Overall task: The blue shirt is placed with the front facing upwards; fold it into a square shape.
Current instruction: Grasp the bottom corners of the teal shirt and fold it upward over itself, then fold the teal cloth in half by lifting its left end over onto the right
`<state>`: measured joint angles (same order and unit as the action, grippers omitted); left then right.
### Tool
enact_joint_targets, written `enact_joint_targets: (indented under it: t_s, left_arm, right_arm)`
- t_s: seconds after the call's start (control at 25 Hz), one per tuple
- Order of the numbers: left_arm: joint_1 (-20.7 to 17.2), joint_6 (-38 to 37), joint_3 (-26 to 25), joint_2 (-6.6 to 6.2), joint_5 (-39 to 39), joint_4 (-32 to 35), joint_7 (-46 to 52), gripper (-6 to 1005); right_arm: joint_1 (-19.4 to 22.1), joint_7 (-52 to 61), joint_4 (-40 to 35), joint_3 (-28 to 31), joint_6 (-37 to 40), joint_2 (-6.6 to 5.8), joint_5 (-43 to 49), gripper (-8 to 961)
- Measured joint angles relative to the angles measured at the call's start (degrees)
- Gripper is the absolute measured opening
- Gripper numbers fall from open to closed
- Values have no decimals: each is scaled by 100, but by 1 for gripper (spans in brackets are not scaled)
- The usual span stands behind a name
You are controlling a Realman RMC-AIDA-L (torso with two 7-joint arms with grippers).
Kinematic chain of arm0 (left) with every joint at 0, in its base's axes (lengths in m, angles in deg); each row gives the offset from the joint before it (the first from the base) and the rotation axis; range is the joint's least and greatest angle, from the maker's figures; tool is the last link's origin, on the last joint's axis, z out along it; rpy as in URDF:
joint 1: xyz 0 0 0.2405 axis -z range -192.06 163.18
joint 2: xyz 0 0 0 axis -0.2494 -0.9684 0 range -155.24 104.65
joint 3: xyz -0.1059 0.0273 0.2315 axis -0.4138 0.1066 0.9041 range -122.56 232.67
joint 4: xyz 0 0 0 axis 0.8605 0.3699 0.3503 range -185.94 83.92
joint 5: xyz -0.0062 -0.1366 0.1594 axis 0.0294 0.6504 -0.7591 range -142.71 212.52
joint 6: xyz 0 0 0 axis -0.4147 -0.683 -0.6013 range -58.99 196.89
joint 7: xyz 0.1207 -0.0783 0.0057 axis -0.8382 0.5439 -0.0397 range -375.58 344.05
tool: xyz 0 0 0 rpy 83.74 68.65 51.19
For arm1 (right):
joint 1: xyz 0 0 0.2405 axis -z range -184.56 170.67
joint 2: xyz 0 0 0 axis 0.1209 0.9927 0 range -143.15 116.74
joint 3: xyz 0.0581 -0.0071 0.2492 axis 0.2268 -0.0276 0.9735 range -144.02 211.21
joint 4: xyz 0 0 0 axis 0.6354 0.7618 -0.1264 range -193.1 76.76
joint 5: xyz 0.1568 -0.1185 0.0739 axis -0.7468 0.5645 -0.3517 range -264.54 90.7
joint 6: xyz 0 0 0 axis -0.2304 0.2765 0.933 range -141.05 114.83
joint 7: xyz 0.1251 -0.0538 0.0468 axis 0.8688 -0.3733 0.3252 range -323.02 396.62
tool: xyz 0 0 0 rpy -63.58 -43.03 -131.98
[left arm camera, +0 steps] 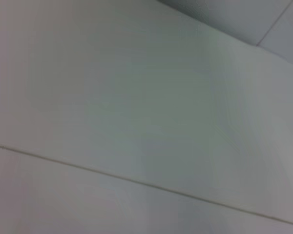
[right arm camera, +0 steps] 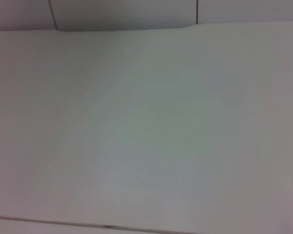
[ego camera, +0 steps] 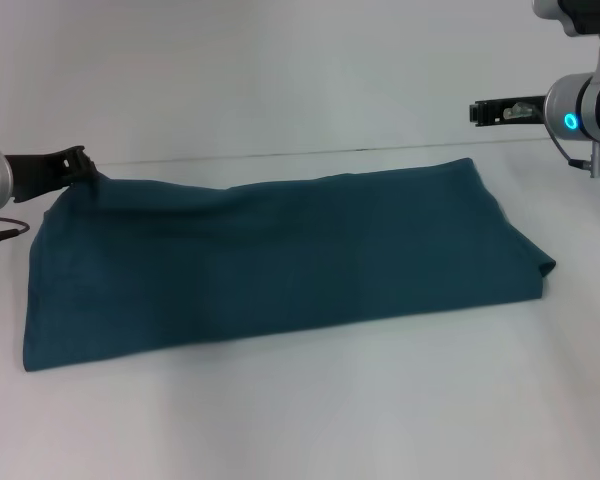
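One bench point(ego camera: 300, 420), white and plain, is the largest item before me and carries everything else; its white top goes on beyond a seam just behind the cloth. One blue shirt point(ego camera: 280, 265), dark teal, lies on that bench as a long folded band running from my left side to my right, plain fabric uppermost with no lettering showing. Its near edge is fairly straight, its left end is squared off, and its right end tapers to a small folded corner at the lower right. Soft creases run along its length, and its far left corner is drawn up into a slight peak. One left hand point(ego camera: 77, 160), black, at the end of my left arm, sits at that raised far left corner, touching the cloth; it looks clenched on the shirt's corner there, though the fingertips themselves are partly buried in the fabric. One right hand point(ego camera: 492, 111), black with a pale insert, is held in the air above and beyond the shirt's far right corner, apart from the cloth and grasping nothing; it is shut or nearly so, though whether it is starting to open I cannot tell. Two wrist views show only pale blank surface with faint seam lines, with no shirt and no fingers visible.
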<state>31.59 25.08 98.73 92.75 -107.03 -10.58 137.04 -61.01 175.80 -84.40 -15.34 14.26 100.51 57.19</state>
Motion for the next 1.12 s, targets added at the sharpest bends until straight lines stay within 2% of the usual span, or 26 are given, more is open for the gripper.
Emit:
enact_joint_targets:
  t_s: [0.12,0.32,0.44,0.56,0.64,0.68,0.8,0.84,0.88,0.96,1.12]
  left_arm:
    - [-2,152,-59,60,0,17,15,70]
    - [-33,253,-327,74,-18,-27,44,218]
    - [-175,230,-516,68,-6,41,104,339]
    - [-291,137,-524,114,0,224,134,478]
    - [-339,18,-519,159,9,372,127,524]
    - [-379,-93,-510,191,39,516,108,546]
    - [-595,-454,-469,308,309,1033,29,615]
    - [-794,-825,-467,382,707,1406,-131,638]
    - [-794,-825,-467,382,707,1406,-131,660]
    - [-982,-1241,-466,409,1218,1623,-322,706]
    - [-1301,-2037,-525,352,2205,1579,-681,801]
  right_arm:
    - [-39,28,19,2,-51,-27,101,205]
    - [-62,89,-7,54,170,-167,73,393]
    - [-56,90,-28,69,283,-197,51,539]
    - [-5,92,-81,111,463,-220,-41,684]
    - [98,92,-239,155,653,-228,-214,780]
    - [208,79,-419,171,820,-213,-370,828]
    - [687,-75,-1243,203,1517,-117,-1087,852]
    - [914,-186,-1590,207,1885,-68,-1459,860]
    - [1123,-304,-1844,210,2166,-37,-1805,868]
    - [1540,-547,-2236,213,2814,4,-2543,883]
    - [2326,-1031,-2311,316,4155,-35,-4087,915]
